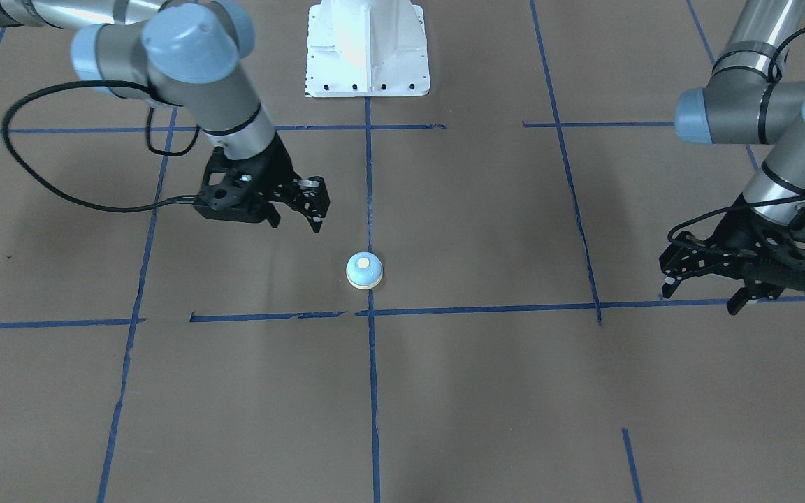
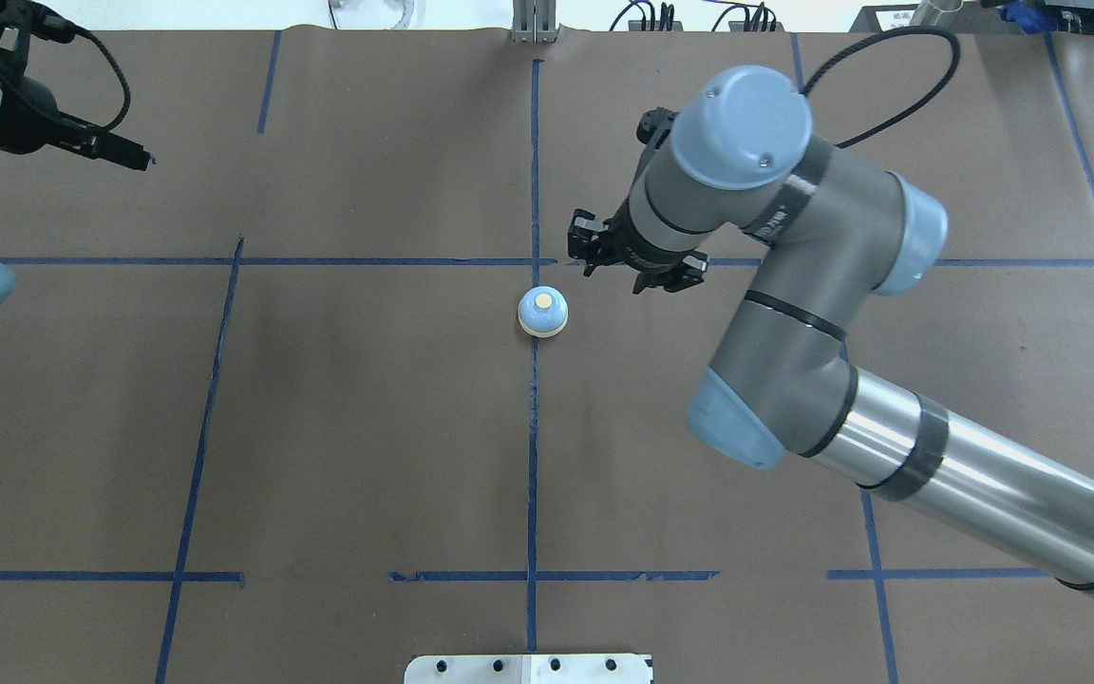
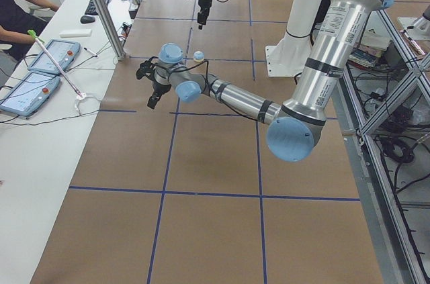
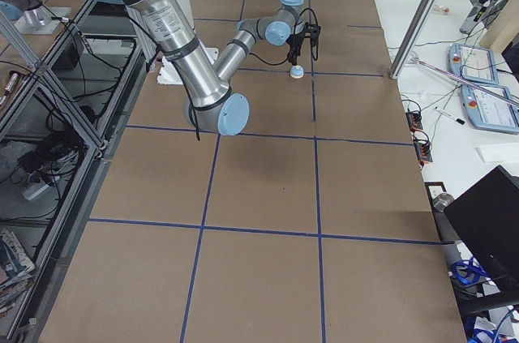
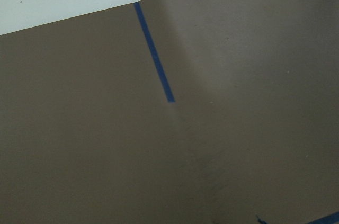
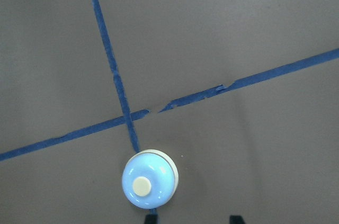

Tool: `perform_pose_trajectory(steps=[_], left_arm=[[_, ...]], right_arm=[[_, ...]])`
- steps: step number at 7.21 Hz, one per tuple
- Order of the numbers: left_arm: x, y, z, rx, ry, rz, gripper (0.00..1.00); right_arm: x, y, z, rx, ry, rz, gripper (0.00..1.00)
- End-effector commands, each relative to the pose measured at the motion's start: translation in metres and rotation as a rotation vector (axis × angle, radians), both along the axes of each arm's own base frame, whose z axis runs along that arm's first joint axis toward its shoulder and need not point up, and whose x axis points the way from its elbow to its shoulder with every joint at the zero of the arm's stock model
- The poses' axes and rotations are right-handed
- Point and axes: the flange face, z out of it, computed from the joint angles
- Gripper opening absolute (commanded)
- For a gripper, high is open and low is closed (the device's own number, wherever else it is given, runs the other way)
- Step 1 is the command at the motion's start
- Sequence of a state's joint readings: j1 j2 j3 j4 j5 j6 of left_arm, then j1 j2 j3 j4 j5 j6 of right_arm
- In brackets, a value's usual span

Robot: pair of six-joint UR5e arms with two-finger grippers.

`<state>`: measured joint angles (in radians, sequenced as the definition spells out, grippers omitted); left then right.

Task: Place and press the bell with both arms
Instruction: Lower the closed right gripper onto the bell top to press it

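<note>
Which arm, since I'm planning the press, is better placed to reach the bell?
Right. The right gripper hangs just beside the bell, which shows in its wrist view; the left gripper is far off to the side.

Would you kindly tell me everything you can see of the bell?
The bell is small and round: glossy light-blue dome, cream base ring, cream button on top. It stands upright on the brown table, over a blue tape line by a crossing. Nothing touches it; the right pincer hangs open nearby.
</note>
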<state>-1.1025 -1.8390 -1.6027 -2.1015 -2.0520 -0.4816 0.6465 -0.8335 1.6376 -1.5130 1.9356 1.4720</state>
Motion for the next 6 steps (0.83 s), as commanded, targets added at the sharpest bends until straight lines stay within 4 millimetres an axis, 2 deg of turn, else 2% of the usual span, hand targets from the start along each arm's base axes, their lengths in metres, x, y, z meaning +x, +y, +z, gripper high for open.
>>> perform_pose_trajectory(steps=[1, 2, 3, 5, 6], left_arm=[[-0.034, 0.014, 0.030, 0.001, -0.047, 0.027, 0.97], [-0.062, 0.010, 0.034, -0.047, -0.049, 0.029, 0.97], [-0.073, 0.010, 0.034, -0.025, -0.084, 0.074, 0.97], [-0.075, 0.011, 0.033, -0.029, -0.092, 0.078, 0.98], [-0.075, 0.012, 0.034, -0.030, -0.092, 0.078, 0.98]], right_arm=[[-0.060, -0.030, -0.020, -0.057, 0.071, 0.000, 0.00], [-0.068, -0.036, -0.016, -0.050, 0.064, 0.003, 0.00], [-0.081, -0.041, 0.000, -0.053, 0.071, -0.003, 0.00], [-0.106, -0.029, 0.011, -0.046, 0.059, -0.032, 0.00], [-0.110, -0.026, 0.007, -0.043, 0.058, -0.037, 0.00]])
